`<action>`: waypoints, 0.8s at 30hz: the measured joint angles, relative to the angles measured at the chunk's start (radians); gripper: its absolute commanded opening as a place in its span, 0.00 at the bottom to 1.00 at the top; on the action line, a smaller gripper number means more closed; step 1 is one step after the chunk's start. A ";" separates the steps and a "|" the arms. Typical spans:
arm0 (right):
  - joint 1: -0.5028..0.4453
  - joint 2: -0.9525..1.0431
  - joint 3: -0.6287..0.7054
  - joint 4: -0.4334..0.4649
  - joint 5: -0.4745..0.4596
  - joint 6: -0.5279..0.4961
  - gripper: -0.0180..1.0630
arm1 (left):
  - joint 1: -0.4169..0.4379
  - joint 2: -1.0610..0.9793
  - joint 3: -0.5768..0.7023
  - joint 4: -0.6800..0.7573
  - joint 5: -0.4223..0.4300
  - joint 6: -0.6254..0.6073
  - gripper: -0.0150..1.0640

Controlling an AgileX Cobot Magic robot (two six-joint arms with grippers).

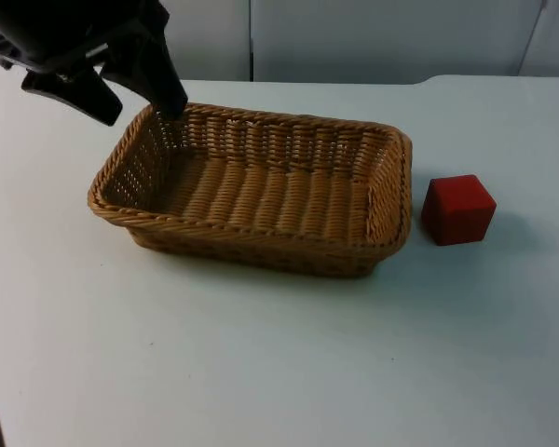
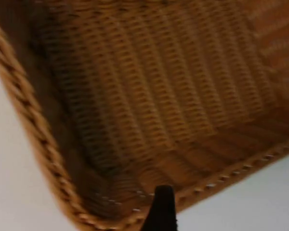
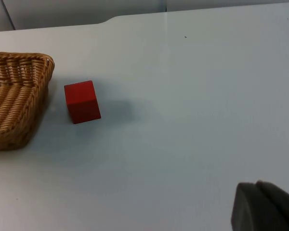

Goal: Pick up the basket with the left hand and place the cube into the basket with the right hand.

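Closest to the top camera is the bare white table (image 1: pixel 261 372), nothing on the front stretch, then the wicker basket (image 1: pixel 261 191) sits just above the middle of the frame, left of centre. It's a rectangle with its long axis running left to right across the picture, slightly tilted so the right end sits a bit lower in the frame. Open side up, nothing inside it.

The left gripper (image 1: pixel 135 98) is at the upper left of the frame, right over the basket's upper-left corner. One finger looks like it's dipping down at the rim there, the other is out past the wall, so the jaws seem to be apart and straddling the rim rather than clamped on it. In the left wrist view you get the woven inside of the basket (image 2: pixel 149 96) with a fingertip at its corner rim. I'd say the grab isn't made yet, and the basket looks flat on the table.

The red cube (image 1: pixel 457 209) is at centre right, just beside the basket's right short end, not touching it. It's turned a little against the basket's edge. The right arm is the nearer one; in its wrist view the cube (image 3: pixel 82 101) lies ahead beside the basket corner, slightly apart from it. The right gripper (image 3: pixel 265 207) waits, can't tell its opening.
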 measured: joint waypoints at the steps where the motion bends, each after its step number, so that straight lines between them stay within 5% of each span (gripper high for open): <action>1: 0.000 0.000 0.000 0.000 0.000 0.000 0.02 | 0.000 0.000 0.000 0.000 0.000 0.000 0.66; 4: 0.000 0.000 0.000 0.000 0.000 0.000 0.02 | -0.035 0.096 -0.130 0.290 -0.022 -0.185 0.66; 7: 0.000 0.000 0.000 0.000 0.000 0.000 0.02 | -0.044 0.148 -0.198 0.387 -0.031 -0.237 0.66; 21: 0.000 0.000 0.000 0.000 0.000 0.000 0.02 | -0.044 0.341 -0.235 0.519 -0.164 -0.257 0.65; 24: 0.000 0.000 0.000 0.000 0.000 0.000 0.02 | -0.044 0.370 -0.237 0.519 -0.178 -0.259 0.51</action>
